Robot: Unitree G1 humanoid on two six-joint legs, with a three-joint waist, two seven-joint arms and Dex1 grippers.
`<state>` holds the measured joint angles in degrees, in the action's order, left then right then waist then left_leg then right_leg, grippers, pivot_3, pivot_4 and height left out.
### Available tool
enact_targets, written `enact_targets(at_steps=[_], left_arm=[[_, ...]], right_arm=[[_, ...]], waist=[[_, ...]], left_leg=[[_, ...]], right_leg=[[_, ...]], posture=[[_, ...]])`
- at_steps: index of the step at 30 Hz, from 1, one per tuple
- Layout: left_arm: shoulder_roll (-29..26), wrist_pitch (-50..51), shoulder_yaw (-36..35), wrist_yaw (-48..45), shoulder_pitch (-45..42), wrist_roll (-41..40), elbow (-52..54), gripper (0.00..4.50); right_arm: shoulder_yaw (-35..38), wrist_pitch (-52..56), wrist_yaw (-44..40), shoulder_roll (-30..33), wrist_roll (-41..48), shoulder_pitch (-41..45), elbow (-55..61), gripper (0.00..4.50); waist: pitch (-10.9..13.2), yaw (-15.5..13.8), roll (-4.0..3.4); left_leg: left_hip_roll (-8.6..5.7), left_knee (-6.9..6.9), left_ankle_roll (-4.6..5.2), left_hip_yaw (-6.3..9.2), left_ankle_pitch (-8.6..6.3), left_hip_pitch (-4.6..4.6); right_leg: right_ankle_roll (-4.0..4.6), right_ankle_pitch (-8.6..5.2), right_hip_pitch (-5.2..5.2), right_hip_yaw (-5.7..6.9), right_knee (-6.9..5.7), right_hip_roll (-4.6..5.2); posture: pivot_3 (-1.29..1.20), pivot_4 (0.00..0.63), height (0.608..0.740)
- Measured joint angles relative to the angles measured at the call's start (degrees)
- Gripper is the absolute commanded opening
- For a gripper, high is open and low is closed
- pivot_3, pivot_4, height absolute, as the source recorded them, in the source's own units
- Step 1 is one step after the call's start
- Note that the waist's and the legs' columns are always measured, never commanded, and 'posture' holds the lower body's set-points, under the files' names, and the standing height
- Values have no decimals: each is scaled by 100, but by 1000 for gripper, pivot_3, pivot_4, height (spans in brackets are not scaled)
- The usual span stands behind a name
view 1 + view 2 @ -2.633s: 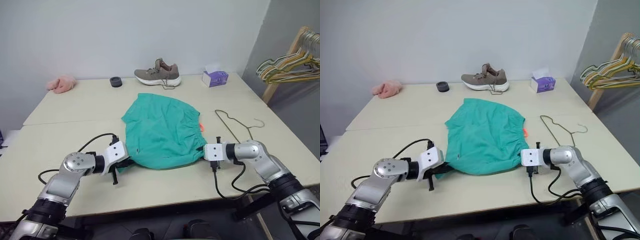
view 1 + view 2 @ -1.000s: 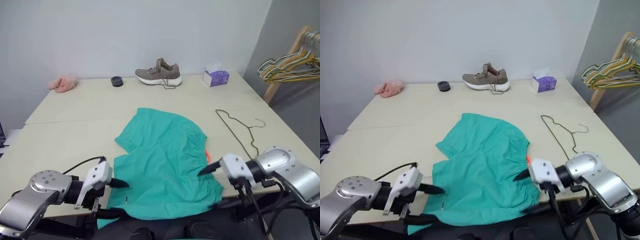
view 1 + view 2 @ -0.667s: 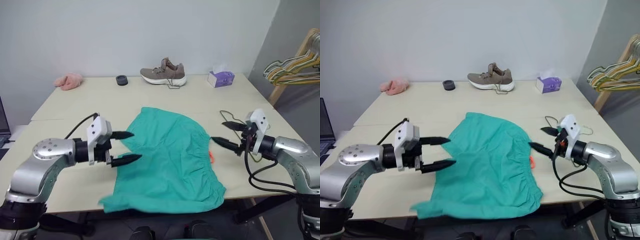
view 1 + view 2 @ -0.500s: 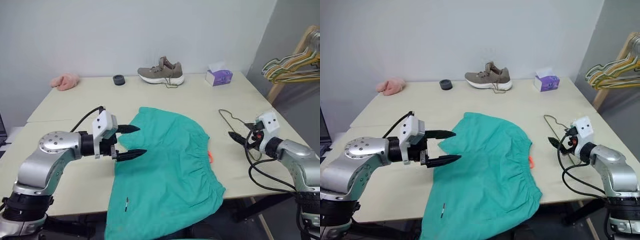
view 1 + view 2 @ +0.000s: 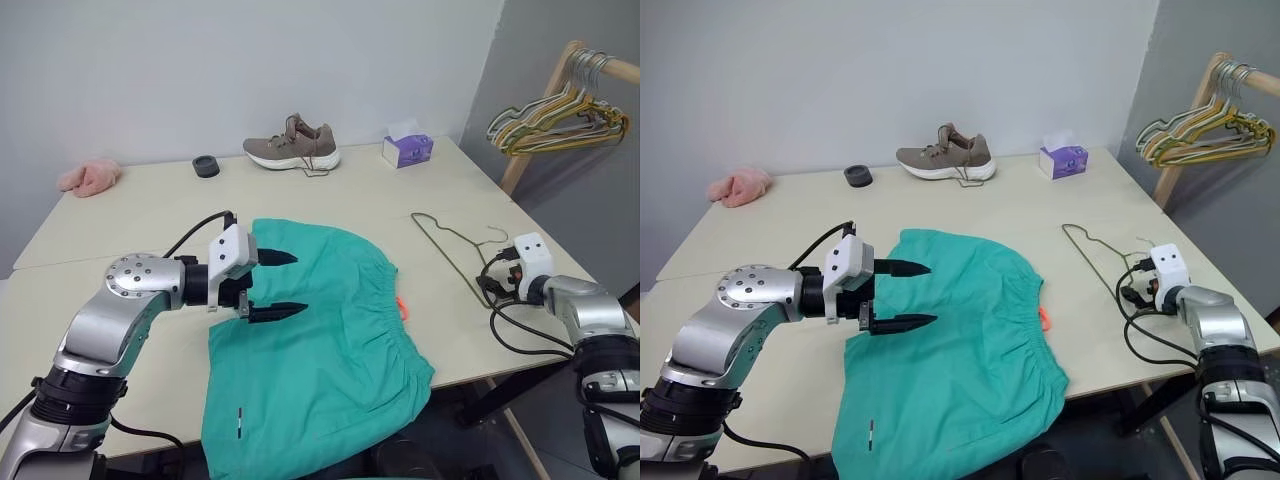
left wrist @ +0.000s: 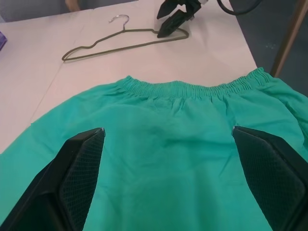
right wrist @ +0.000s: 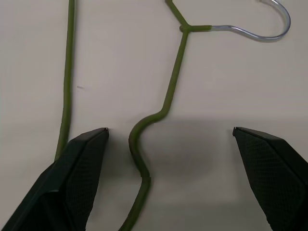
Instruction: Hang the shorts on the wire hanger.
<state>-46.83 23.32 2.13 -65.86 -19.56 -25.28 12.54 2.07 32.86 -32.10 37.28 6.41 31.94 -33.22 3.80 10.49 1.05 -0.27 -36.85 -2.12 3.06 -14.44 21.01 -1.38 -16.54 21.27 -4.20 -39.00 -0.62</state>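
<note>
With the right pincer gaping wide over the thin wire hanger flat on the tabletop, its fingers may skid off the wire, while the shorts, draped over the near edge under the wide-open, empty left pincer, could slide off.

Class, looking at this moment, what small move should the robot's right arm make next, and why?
Probably lower the open right gripper and close on the thin olive-green wire hanger: its wire lies flat on the table between the fingers, ungripped.

Pale table against grey wall; wooden rack at right.
</note>
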Motion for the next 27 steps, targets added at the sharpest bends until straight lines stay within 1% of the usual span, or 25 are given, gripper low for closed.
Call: enact_targets(at_steps=[3,4,6,8,9,12,16,17,22,25,27], left_arm=[[0,-18,0,2,24,32,0,4473],[0,-19,0,2,26,42,-2,4500],[1,-28,0,0,26,64,-4,4500],[6,-44,0,-2,25,84,-22,4500],[13,-58,0,-3,25,94,-36,4500],[64,-128,0,-5,21,120,-123,4500],[88,-150,0,-5,24,132,-152,4500],[89,-148,0,-4,27,132,-157,4500],[140,-101,-49,102,29,123,-425,4500],[215,-108,-132,237,10,138,-731,4500],[253,-115,-209,355,-85,152,-956,4500]], right_arm=[[17,261,-225,12,20,257,-355,4423],[28,367,-299,15,43,333,-468,4053],[30,552,-419,28,49,508,-710,3565],[-5,649,-490,48,-17,597,-950,2827],[-38,649,-517,52,-68,614,-1005,2561],[-133,627,-526,30,-132,640,-1127,1495],[-190,459,-501,-48,-212,631,-1208,180],[-240,335,-478,-65,-290,605,-1201,32],[-551,-606,-335,-40,-676,414,-1073,32],[-678,-1081,-283,-13,-908,286,-911,32],[-806,-1473,-297,23,-1065,199,-692,32]], waist=[[-6,39,9],[-10,40,15],[-19,42,28],[-40,40,58],[-54,39,75],[-97,39,116],[-134,37,150],[-143,36,157],[-158,37,164],[-143,48,141],[-119,61,105]], left_leg=[[1,0,0,4,0,-2],[1,0,0,6,0,-2],[1,0,0,7,0,-5],[3,0,0,13,-1,-6],[4,0,1,15,-1,-6],[8,0,0,21,-2,-9],[9,0,-1,27,-3,-11],[9,-1,-1,29,-3,-11],[8,-4,-2,35,-5,-13],[8,-3,-2,36,-6,-8],[7,-3,-2,34,-6,-4]], right_leg=[[0,0,-4,3,0,0],[0,0,-4,5,0,0],[0,0,-10,7,1,0],[1,-1,-12,12,2,-1],[1,-1,-13,14,2,-2],[2,-1,-17,17,4,-4],[2,-1,-22,18,7,-5],[2,-1,-22,17,8,-5],[1,-1,-23,10,10,-3],[1,-1,-14,6,8,-3],[1,-1,-8,2,6,-3]], posture=[[-150,0,740],[-151,0,740],[-151,0,740],[-151,0,740],[-151,0,740],[-152,0,740],[-152,0,740],[-152,0,740],[-155,0,740],[-159,0,740],[-164,0,740]])
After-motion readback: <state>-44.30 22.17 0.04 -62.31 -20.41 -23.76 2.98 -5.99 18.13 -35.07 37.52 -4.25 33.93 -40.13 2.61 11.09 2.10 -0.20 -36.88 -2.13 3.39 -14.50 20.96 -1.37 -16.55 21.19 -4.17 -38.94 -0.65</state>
